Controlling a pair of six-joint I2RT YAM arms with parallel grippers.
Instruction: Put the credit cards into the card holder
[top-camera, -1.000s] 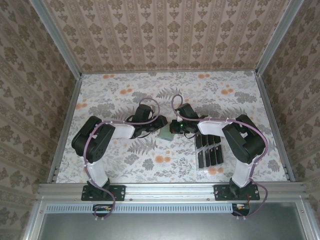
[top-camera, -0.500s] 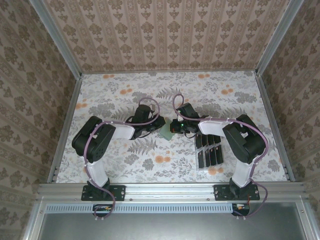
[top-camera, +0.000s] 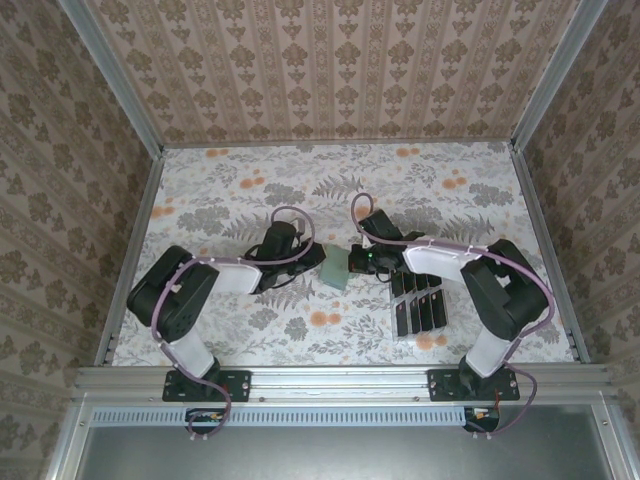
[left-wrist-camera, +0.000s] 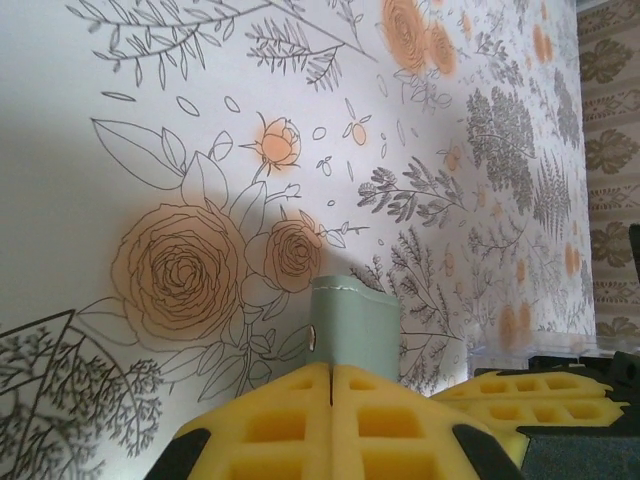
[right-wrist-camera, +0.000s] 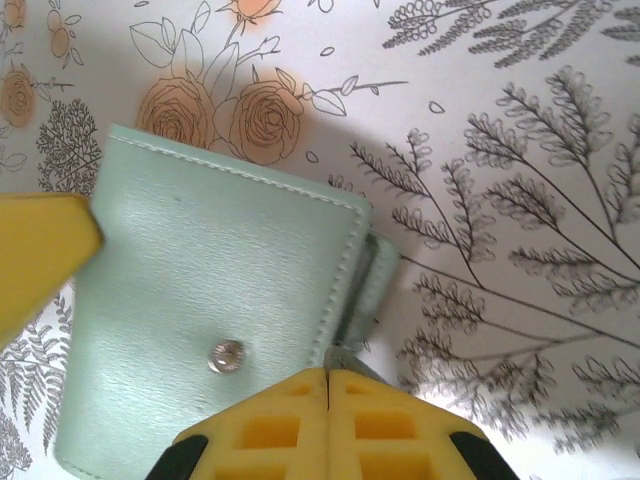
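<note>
From the top external view you see the card holder (top-camera: 334, 268) at mid-frame above the floral tabletop (top-camera: 230, 200), flanked by the left gripper (top-camera: 316, 264) and the right gripper (top-camera: 351, 264). The black credit cards (top-camera: 402, 315) stand in a clear slotted rack (top-camera: 420, 338) at lower right of it. The right wrist view adds the detail: the card holder (right-wrist-camera: 220, 300) is held up off the table, sage-green and stitched, with 1 metal snap (right-wrist-camera: 228, 355). Its right edge runs into the clenched right gripper (right-wrist-camera: 328, 375), which grips it. A yellow pad (right-wrist-camera: 40, 255) of the left claw overlaps its left edge. In the left wrist view the left gripper (left-wrist-camera: 330, 372) is clenched with the card holder (left-wrist-camera: 355, 320) rising just beyond its tips; you cannot tell whether it is pinched. Bare tabletop lies toward the top and left of the overhead frame.
</note>
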